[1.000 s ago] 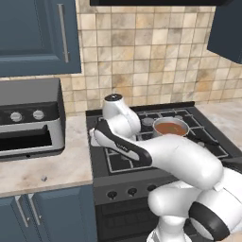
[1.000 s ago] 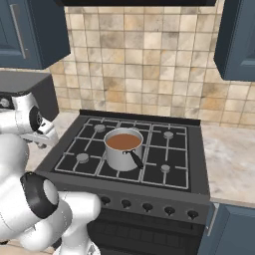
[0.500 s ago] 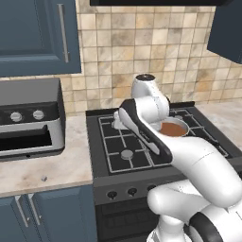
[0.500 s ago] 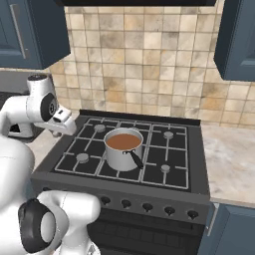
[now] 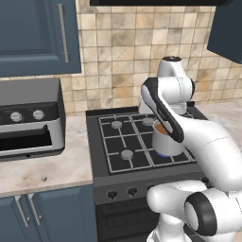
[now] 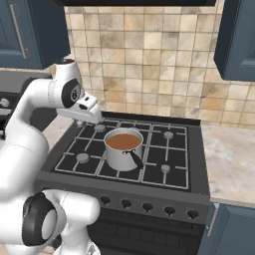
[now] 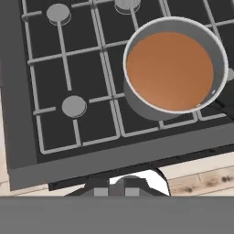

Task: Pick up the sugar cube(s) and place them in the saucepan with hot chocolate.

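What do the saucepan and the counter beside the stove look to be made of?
The saucepan looks like polished steel: grey, shiny wall and bright rim, brown liquid inside; its handle is dark, perhaps plastic. The counter looks like light speckled stone with a matte finish, though the rendering leaves that open.

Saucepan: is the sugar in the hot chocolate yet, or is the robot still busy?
Not yet, it seems. The saucepan shows smooth brown drink with no cube visible. The tool hangs shut above the stove, to one side of the pan; whether it pinches a cube is too small to tell. A tiny speck on the counter may be a cube. Dropping the sugar in is left.
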